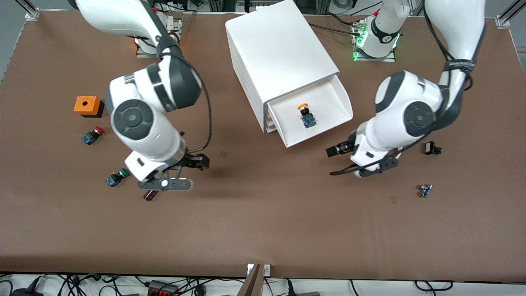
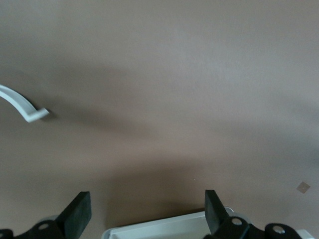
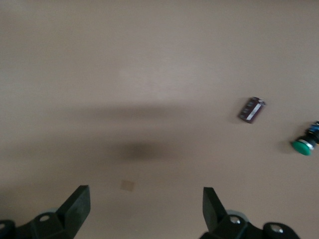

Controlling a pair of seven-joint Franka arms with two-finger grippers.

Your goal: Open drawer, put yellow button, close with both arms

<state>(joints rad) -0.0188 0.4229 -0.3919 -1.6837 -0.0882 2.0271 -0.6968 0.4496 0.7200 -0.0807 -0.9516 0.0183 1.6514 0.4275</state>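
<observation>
The white cabinet (image 1: 275, 53) stands mid-table with its top drawer (image 1: 318, 133) pulled out. The yellow button (image 1: 306, 115) lies in the drawer, cap toward the cabinet. My left gripper (image 1: 333, 150) is open and empty, high over the table beside the drawer's front corner at the left arm's end. In the left wrist view my left gripper (image 2: 147, 211) shows its fingers apart, with a white rim (image 2: 164, 228) below them. My right gripper (image 1: 199, 161) is open and empty over bare table toward the right arm's end. The right wrist view shows my right gripper (image 3: 144, 209) spread over bare mat.
An orange box (image 1: 87, 105), a red-capped button (image 1: 93, 135), a green-capped button (image 1: 116, 177) and a small purple part (image 1: 150, 195) lie near the right arm. A black part (image 1: 432, 149) and a small switch (image 1: 425, 190) lie near the left arm.
</observation>
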